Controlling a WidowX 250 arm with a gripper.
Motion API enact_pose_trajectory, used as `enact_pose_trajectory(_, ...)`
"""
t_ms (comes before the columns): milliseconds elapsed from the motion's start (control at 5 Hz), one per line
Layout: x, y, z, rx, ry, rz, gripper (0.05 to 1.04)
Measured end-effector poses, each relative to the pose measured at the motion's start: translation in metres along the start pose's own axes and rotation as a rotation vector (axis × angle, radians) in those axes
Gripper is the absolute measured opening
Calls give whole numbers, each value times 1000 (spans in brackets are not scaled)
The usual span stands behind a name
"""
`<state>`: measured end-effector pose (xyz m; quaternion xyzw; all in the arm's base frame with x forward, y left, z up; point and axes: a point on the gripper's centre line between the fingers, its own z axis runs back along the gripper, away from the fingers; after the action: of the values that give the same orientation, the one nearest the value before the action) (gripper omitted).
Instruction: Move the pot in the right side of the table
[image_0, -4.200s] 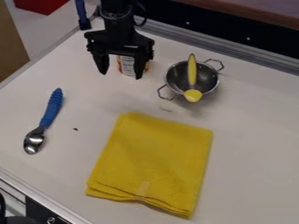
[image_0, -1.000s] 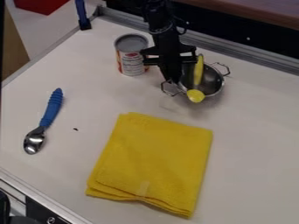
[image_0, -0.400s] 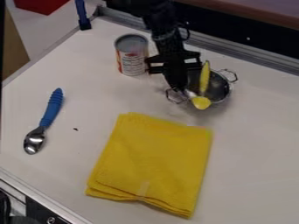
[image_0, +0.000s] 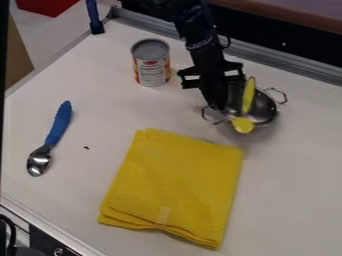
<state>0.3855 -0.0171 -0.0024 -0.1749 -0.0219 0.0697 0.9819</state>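
The pot (image_0: 267, 114) is made of smooth, shiny metal, round and bowl-like, and is fitted with two angular wire handles on opposite sides. It is placed in the upper right part of the camera view, on the pale, flat table (image_0: 294, 195). Across it a yellow utensil (image_0: 243, 125) is laid, its slim handle pointed up and its rounded end set over the near rim.

The black gripper (image_0: 219, 107) is held low, pointed down at the pot's left side, by the handle there; the pot is thus located just to the right of it. The gripper is clenched and fastened on the pot.

Below the pot in the view, a soft, folded yellow cloth (image_0: 174, 185) is spread in stacked layers. A ridged metal can (image_0: 152, 70) with a paper label is stood upright to the gripper's left. Farther left, a spoon (image_0: 60, 120) with a ribbed blue handle and polished bowl is laid.
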Motion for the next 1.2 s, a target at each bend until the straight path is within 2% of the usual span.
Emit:
enact_pose_trajectory(200,-12,-21,4,-31,-1,-41,59)
enact_pose_trajectory(600,-32,-53,-2,-58,42,-115,59)
enact_pose_trajectory(1000,-55,-77,-21,-13,80,-213,59)
enact_pose_trajectory(1200,-55,-82,-23,0,71,-233,59)
